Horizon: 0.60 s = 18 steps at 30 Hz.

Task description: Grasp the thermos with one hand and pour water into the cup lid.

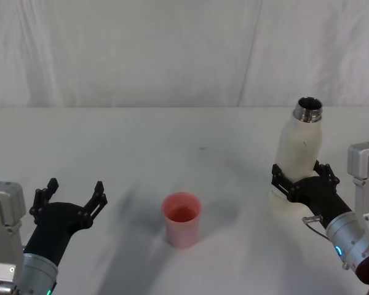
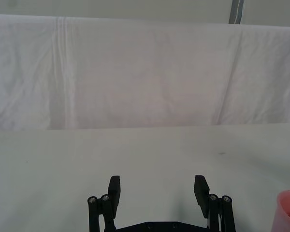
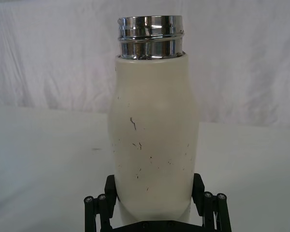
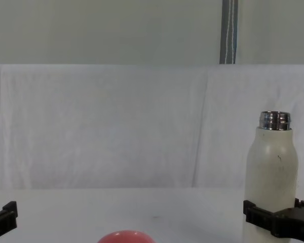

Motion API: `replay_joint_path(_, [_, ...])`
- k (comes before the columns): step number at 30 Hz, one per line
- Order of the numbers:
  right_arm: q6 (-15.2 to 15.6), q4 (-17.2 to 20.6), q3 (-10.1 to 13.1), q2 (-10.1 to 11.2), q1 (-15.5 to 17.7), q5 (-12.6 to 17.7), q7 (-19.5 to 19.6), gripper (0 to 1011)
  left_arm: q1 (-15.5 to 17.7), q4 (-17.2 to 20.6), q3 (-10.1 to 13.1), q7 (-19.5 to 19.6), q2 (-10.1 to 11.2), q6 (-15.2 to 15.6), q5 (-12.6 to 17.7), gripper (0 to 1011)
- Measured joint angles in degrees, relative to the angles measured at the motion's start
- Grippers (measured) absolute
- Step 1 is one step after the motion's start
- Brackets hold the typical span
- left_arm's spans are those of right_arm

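One thermos (image 1: 300, 152) stood upright at about 3 o'clock on the white table (image 1: 141, 147), cream-white with a shiny steel threaded neck (image 3: 150, 36) and an open mouth, no cap on it. Its body carried small dark scuffs and specks; no lettering or brand could be read on the sides that faced the cameras. The right gripper (image 1: 304, 176) was clamped around the lower part of the bottle, one black finger (image 3: 109, 189) pressed on each side of it, with the base of the bottle apparently on the table.

One cup lid (image 1: 182, 219), a small red-pink cup, stood mouth up at about 6 o'clock, well apart from the thermos and to its left in the head view. Its inside looked darker red; whether it held any liquid could not be told. In the chest view only its curved rim (image 4: 123, 236) rose at the bottom edge.

The left gripper (image 1: 72, 195) hovered at about 8 o'clock, left of the cup lid and apart from it, its two fingers (image 2: 114, 190) spread wide with nothing between them. A wrinkled white cloth backdrop (image 1: 172, 49) hung behind the table, and a grey vertical pole (image 4: 229, 31) stood above it at 1 o'clock.
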<state>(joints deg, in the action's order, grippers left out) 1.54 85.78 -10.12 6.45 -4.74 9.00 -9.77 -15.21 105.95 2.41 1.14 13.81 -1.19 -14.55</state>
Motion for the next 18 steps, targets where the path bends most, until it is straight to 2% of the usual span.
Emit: replay_joint_path(18, [0.01,0.06,-0.01,0.02,0.04,-0.06,0.0,952,0.0,0.0,0.0,0.0,0.0,0.0,0.0,1001])
